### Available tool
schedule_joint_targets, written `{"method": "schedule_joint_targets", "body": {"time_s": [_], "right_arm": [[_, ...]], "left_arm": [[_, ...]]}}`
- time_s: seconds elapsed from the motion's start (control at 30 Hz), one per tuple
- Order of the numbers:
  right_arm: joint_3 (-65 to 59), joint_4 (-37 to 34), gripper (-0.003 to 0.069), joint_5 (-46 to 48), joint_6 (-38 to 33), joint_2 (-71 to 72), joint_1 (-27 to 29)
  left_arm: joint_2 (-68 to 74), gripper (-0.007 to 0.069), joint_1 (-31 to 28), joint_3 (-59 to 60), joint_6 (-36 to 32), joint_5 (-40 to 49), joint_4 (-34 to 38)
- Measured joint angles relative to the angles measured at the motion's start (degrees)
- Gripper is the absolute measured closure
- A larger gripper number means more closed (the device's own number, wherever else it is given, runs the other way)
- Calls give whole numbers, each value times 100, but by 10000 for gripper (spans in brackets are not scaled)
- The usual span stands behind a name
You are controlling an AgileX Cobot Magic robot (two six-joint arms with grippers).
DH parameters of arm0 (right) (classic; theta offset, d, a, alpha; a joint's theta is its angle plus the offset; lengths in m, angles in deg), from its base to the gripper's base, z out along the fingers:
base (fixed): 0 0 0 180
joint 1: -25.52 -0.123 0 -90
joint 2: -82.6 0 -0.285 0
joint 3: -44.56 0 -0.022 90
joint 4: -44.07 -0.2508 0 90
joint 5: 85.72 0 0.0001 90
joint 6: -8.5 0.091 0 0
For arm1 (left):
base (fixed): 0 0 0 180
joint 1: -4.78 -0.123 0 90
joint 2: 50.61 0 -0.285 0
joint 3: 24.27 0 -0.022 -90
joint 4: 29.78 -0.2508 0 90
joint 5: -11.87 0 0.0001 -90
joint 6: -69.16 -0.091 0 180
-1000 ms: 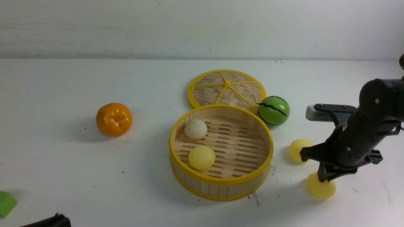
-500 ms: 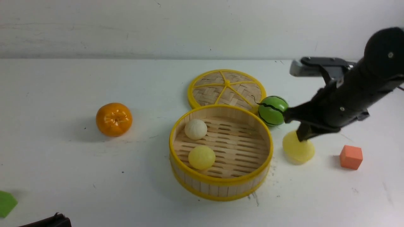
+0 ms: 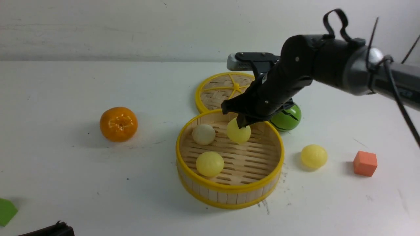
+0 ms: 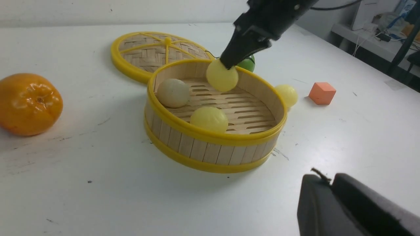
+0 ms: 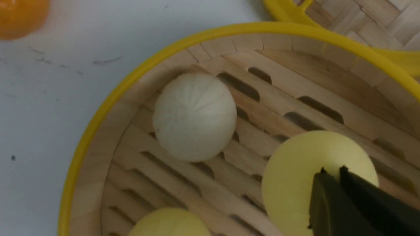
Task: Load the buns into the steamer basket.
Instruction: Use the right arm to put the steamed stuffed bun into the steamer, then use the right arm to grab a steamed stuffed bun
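Right pincer (image 3: 243,123) moved from bench (image 3: 65,183) to over steamer basket (image 3: 229,196), pinching held bun (image 3: 239,132) by top. Near bun (image 3: 210,164) inside; last bun (image 3: 314,156) on bench, right of basket; off-white bun (image 3: 203,134) inside, just beside held bun: drop may knock it. Late release: over far rim onto lid (image 3: 213,95).

held bun (image 3: 239,133): top under jaws — watermelon ball (image 3: 290,120): half behind right arm (image 3: 295,75) — green block (image 3: 6,212): cut off

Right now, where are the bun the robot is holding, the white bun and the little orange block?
held yellow bun (image 3: 238,134), front view, its bare lower half.
white bun (image 3: 203,134), front view, middle of the ball.
orange block (image 3: 365,163), front view, middle of the cube.
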Motion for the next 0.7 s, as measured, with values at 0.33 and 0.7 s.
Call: {"method": "schedule_joint_targets", "body": {"time_s": [0.33,0.7], "right_arm": [[335,-136,294,-52,5,-341,0],[-203,1253,242,1739,361,1633,306]], "left_arm": [[0,556,0,0,0,0,0],[0,549,0,0,0,0,0]]}}
